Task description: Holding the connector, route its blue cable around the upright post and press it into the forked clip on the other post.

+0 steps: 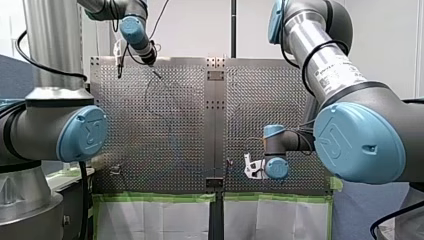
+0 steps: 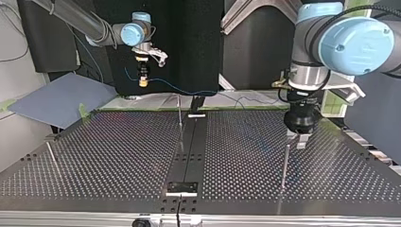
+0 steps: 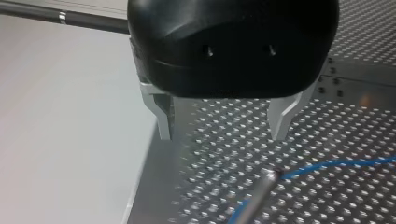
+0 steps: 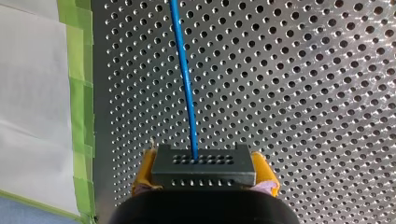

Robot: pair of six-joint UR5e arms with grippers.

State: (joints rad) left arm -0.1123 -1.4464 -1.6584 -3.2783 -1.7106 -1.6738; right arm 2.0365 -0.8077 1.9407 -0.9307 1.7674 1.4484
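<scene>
my right gripper (image 4: 204,173) has its yellow pads (image 4: 144,172) clamped on both sides of the dark grey rectangular connector (image 4: 203,161), holding it over the perforated metal table (image 4: 303,93), near the strip of green tape (image 4: 77,70) along the table's edge. the thin blue cable (image 4: 184,84) leaves the connector's face and runs straight ahead above the holes. my left gripper (image 3: 222,135), black with bare metal fingers (image 3: 163,121), has them wide apart with nothing between, just above a slim upright metal post (image 3: 261,189). the cable passes right by that post's tip; i cannot tell whether it touches.
</scene>
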